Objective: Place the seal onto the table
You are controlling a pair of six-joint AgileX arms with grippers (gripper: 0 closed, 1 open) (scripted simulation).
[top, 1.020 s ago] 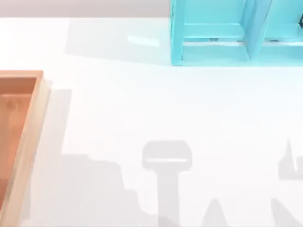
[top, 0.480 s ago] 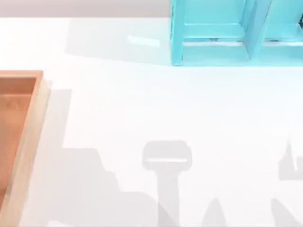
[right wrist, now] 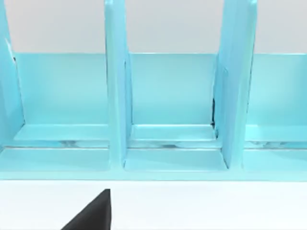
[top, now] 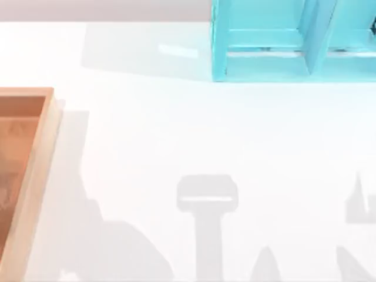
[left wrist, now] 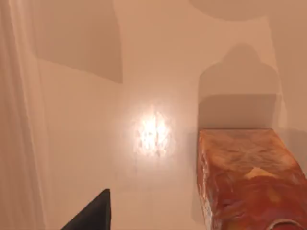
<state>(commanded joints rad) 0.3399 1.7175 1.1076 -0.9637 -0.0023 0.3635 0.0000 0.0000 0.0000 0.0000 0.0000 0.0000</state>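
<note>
White and matte, the smooth flat table (top: 176, 129) spreads across the top view, crossed by soft grey shadows along its near edge. On the left wrist view, one dark finger (left wrist: 93, 214) of the left gripper juts in at the edge of the picture; whether that pincer is released or clenched I cannot tell. It hangs close over the warm orange-brown floor of the wooden tray (top: 26, 170), where a bright glare spot sits beside the seal (left wrist: 249, 179), a glossy amber-orange squarish block with marbled streaks. The seal rests on the tray floor well to the right of the finger, not touching it, and a shadow lies on the wood beyond it. Seen from above, the tray lies at the table's left side, its pale raised rim running down toward the near edge. On the right wrist view, a dark finger (right wrist: 93, 214) of the right gripper shows over the white table, facing the turquoise shelf unit (right wrist: 168, 110) with its upright dividers and open compartments; that pincer's state I cannot tell either. From above, the shelf unit stands at the far right of the table
</note>
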